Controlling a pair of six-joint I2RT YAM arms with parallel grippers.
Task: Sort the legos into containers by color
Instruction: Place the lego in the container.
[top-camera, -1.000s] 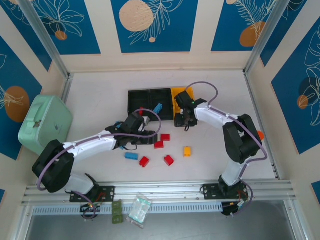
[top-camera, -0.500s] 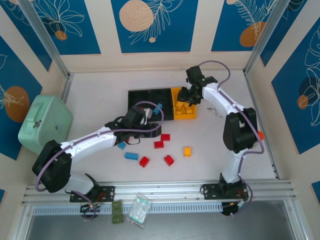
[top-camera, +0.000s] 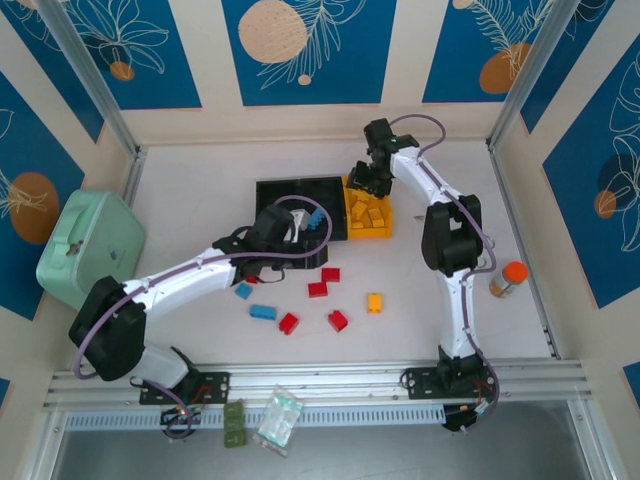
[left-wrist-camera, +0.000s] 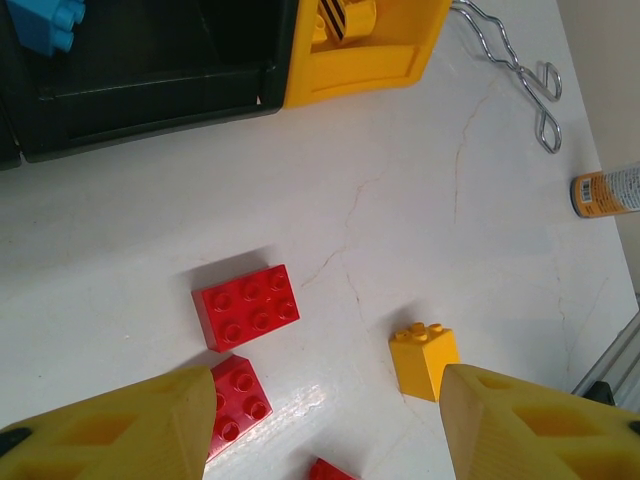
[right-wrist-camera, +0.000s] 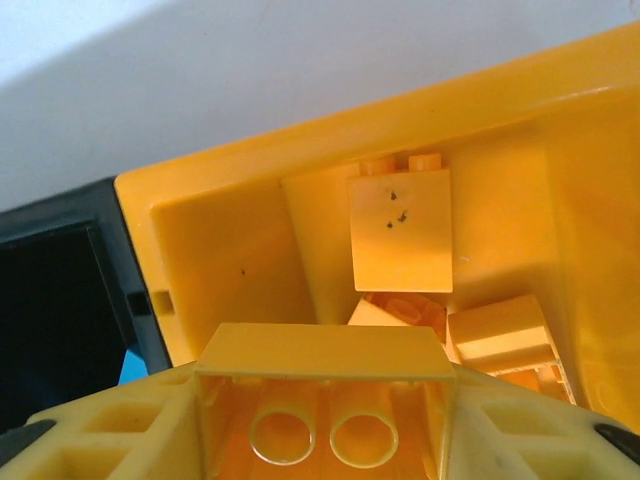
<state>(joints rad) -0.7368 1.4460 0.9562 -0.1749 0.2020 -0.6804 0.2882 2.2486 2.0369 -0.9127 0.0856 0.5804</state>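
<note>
Yellow brick (right-wrist-camera: 320, 352) is held in the right gripper (right-wrist-camera: 322, 440), directly over the yellow bin (right-wrist-camera: 210, 240) near the table's (top-camera: 200, 190) far edge. Its long axis spans the jaws; only release is judged needed.

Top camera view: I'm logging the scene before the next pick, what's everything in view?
black bins: two, black, joined mid-table.
yellow bin: one, yellow, right end of that row.
red bricks: five, red, loose in front of the bins.
blue bricks: three, light blue, two loose, one in the black bin beside the yellow.
yellow bricks: several, yellow, one loose, others in the yellow bin.
held brick: one, yellow, between the right fingers over the yellow bin.
case: one, mint green, left edge.
bottle: one, orange cap, right side.
wire tool: one, metal, right of the yellow bin.
packet: one, clear, near rail.
green pieces: two, dark green, near rail.
left fingers: two, yellow, apart, empty.
right fingers: two, yellow, gripping the held brick.
</note>
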